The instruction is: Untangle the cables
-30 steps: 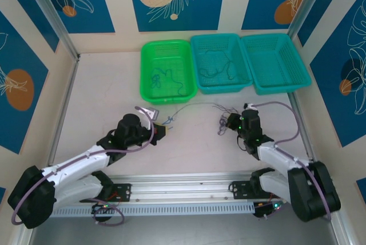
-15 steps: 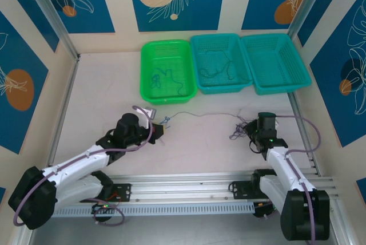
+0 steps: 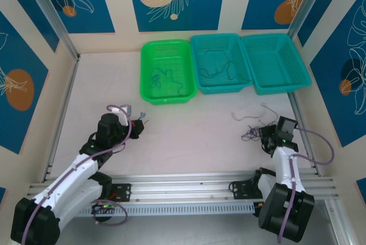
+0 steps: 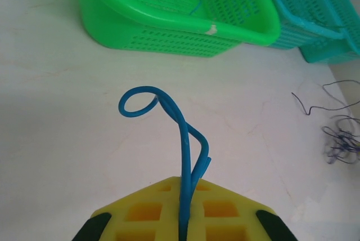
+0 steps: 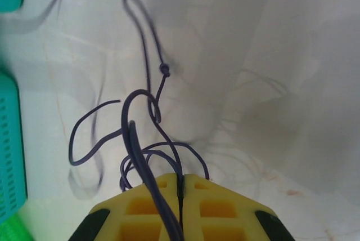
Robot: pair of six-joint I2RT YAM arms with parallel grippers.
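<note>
Overall: two grips were well apart across the table (image 3: 189, 142).
Left gripper (image 4: 185, 187): clamped on a looped blue cable (image 4: 183, 151), near the green basket (image 4: 169, 41).
Right gripper (image 5: 181, 187): pinched shut on tangled purple cables (image 5: 164, 71).

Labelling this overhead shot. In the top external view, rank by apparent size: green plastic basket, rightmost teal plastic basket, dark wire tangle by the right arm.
1. rightmost teal plastic basket, marginally wider
2. green plastic basket, nearly alike
3. dark wire tangle, far smallest
</note>
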